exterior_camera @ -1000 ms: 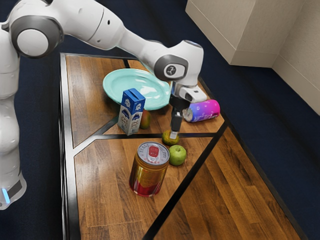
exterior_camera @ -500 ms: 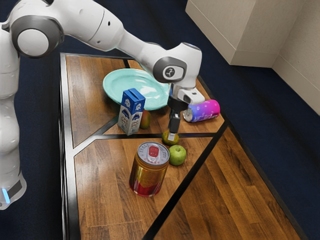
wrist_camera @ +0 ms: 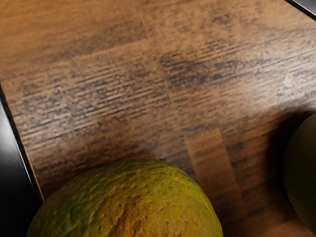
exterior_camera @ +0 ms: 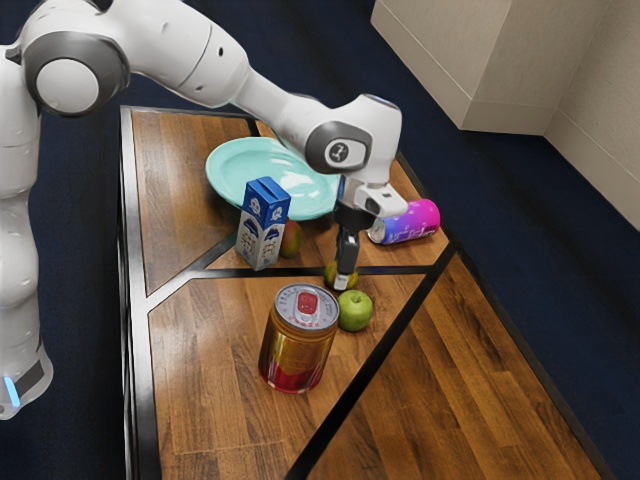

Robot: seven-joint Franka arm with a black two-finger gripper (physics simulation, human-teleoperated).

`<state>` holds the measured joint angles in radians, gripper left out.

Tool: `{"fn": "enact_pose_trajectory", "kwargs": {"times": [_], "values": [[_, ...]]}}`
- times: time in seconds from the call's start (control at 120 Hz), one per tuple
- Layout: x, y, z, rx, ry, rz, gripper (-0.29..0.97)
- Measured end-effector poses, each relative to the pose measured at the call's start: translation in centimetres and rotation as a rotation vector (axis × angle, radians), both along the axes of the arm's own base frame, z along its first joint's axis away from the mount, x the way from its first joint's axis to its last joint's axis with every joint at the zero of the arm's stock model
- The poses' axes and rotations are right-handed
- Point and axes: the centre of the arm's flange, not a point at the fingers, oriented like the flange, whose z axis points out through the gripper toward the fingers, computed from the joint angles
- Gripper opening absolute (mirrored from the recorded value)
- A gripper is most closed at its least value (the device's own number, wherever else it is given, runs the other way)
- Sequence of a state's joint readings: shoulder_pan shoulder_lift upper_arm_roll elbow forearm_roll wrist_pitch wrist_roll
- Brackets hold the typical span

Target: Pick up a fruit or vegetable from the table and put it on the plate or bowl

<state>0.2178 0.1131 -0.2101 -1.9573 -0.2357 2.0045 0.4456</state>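
three fruits on the table [exterior_camera: 450, 380]: the rough green-orange fruit [exterior_camera: 331, 273] sits mid-table under my jaws, clamped or not i cannot tell; green apple [exterior_camera: 355, 310] near it; third fruit [exterior_camera: 291, 240] beside one carton [exterior_camera: 263, 222]. one plate [exterior_camera: 260, 165], a gold can [exterior_camera: 298, 337], a purple can [exterior_camera: 403, 221].

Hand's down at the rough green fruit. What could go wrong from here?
1. The apple lies close beside the rough fruit at the gripper; a nudge may send it rolling.
2. The way to the plate runs between the carton and the lying can; a low carry may hit either.
3. The fruit is round and may slip on the lift.
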Motion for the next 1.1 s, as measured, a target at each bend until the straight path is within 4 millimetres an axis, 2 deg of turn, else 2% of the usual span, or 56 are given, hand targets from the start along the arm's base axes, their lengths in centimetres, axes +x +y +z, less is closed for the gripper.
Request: {"fn": "enact_pose_trajectory", "kwargs": {"times": [0.208, 0.35, 0.517, 0.6, 0.733, 0.8, 0.833, 0.883, 0.958, 1.042, 1.1], "values": [[0.2, 0.1, -0.7, -0.003, 0.006, 0.003, 0.67], [0.2, 0.1, -0.7, -0.007, 0.007, 0.015, 0.42], [0.3, 0.5, -0.5, -0.004, 0.004, 0.031, 0.34], [0.6, 0.5, 0.4, 0.001, -0.015, 0.032, 0.33], [1.7, 0.5, 3.6, 0.018, -0.078, 0.027, 0.32], [2.4, 0.8, 6.0, 0.021, -0.107, 0.025, 0.32], [2.9, 1.3, 8.0, 0.028, -0.136, 0.029, 0.31], [3.3, 3.3, 12.2, 0.045, -0.189, 0.049, 0.32], [2.2, 6.9, 17.5, 0.083, -0.235, 0.087, 0.33], [0.2, 10.5, 20.4, 0.109, -0.234, 0.130, 0.32], [-1.5, 13.3, 21.8, 0.121, -0.225, 0.163, 0.33]]}}
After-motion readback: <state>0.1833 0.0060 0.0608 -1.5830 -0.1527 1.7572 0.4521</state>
